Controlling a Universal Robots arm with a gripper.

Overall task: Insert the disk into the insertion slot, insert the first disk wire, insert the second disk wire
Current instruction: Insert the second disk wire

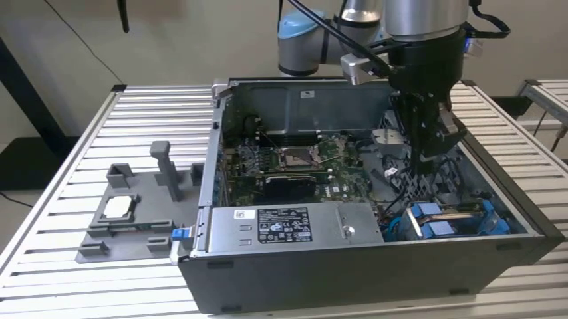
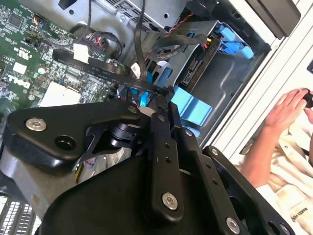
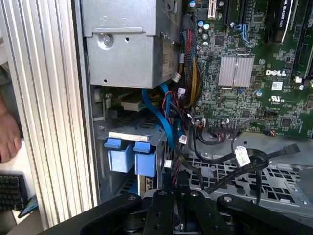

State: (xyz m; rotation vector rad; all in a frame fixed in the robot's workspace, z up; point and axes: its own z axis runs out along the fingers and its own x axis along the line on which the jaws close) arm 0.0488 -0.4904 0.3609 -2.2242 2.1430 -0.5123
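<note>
Exterior view: the disk (image 1: pixel 457 220) already sits in the insertion slot (image 1: pixel 509 226), lower right; the tool (image 1: pixel 424 163) hangs above, fingers nearly closed on a dark wire (image 2: pixel 105 71), I judge.
</note>
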